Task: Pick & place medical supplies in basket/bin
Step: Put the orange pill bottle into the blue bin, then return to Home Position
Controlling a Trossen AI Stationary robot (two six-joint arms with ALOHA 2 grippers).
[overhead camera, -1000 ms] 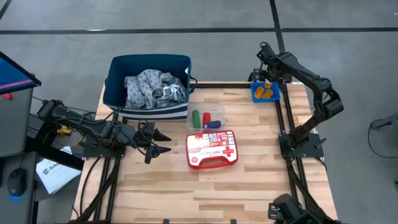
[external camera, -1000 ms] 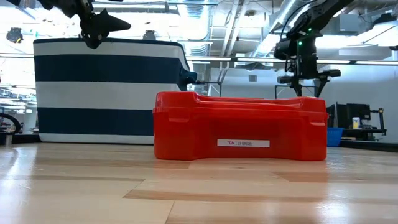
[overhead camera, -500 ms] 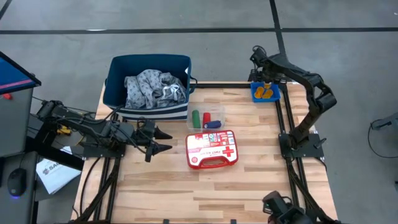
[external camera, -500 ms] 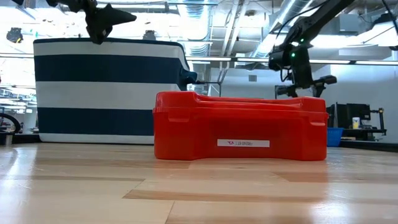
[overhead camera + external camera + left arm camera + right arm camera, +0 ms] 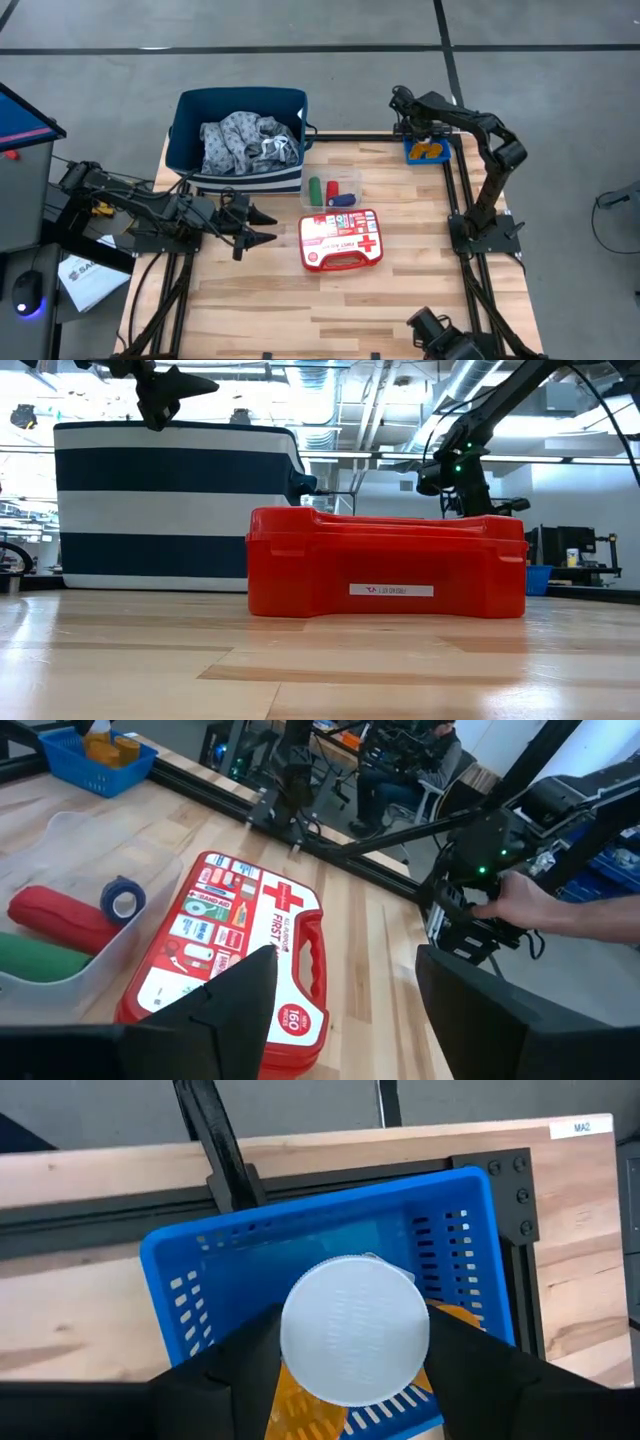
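Your right claw (image 5: 355, 1342) is open around a small orange pill bottle with white cap (image 5: 355, 1330), in the small bright blue plastic bin (image 5: 412, 153) at upper right. Swing carelessly and it may slip. Your left claw (image 5: 262, 227), part open, waits at left.

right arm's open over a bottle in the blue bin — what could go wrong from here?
1. The right hand is lowering open over a white-capped pill bottle in the bin; bumping a wall on the lift may tip the light bin.
2. If the grip closes only at the top of the bottle, it could slip on the way to the basket.
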